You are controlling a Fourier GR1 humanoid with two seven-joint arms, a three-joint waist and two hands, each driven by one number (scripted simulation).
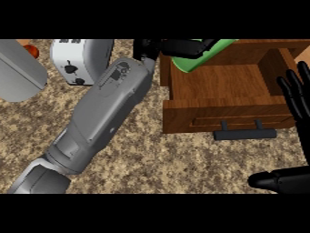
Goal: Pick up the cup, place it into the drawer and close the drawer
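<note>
Holding the green cup [199, 57] over the back corner of the open wooden drawer [217, 84], the left hand [177, 47] is wrapping its black fingers around the cup. The cup is tilting, with part of it over the drawer's back wall and part over the inside. The step now looks like putting the cup down into the drawer. To do this well, the hand should be bringing the cup more toward the middle of the drawer, away from the wall, and going down low before letting go, so the cup is not tipping on the edge. The cup should be sitting all the way inside, below the rim, or the drawer may not be closing. The right hand [306, 109] is resting near the right edge, fingers straight and pointing up, holding nothing. The drawer's dark handle [244, 134] is sticking out at the front, ready for a push. A white toaster [75, 59] is sitting on the speckled counter [184, 159], well away from the drawer.
</note>
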